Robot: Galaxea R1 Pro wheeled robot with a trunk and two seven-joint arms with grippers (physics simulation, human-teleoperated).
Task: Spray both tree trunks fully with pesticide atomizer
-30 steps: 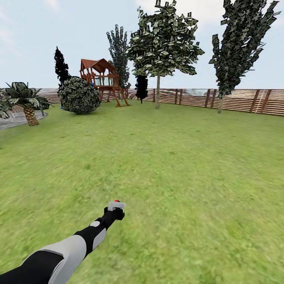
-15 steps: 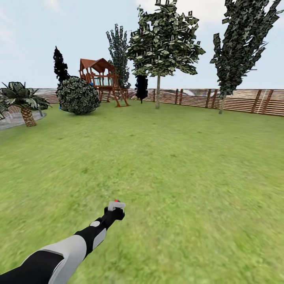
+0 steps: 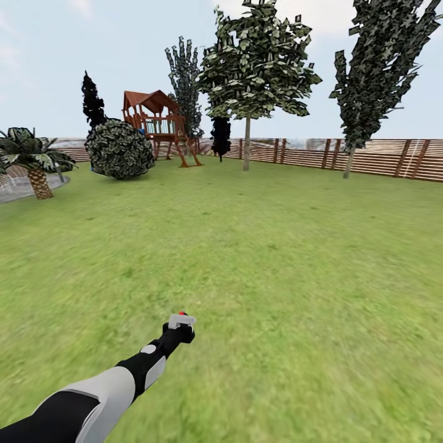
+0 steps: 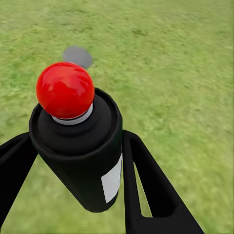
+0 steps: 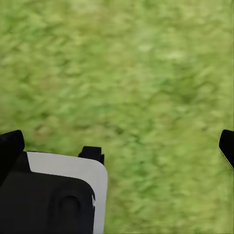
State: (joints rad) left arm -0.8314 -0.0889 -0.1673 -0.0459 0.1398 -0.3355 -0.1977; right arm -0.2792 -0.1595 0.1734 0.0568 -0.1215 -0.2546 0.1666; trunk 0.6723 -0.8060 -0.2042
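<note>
Between left fingers (image 4: 146, 180), blank-labelled atomizer (image 4: 78, 146).

**Open lawn under a pale, hazy sky**

A wide green grass lawn (image 3: 258, 258) is stretching from the near ground to the far boundary, where a brown horizontal-slat wooden fence (image 3: 375, 159) is running across the scene. At far left of centre a reddish-brown wooden playset with a peaked roof (image 3: 157, 123) is standing just beside a round, dense, dark-leaved bush (image 3: 120, 149). A low palm-like plant with a scaly trunk (image 3: 34, 161) is growing at the far left, next to a grey paved patch (image 3: 15, 187). Dark narrow cone-shaped trees (image 3: 94, 103) are rising behind the bush and playset. Soft, even daylight is falling across the grass, with thin white cloud (image 3: 307, 12) drifting overhead.
</note>
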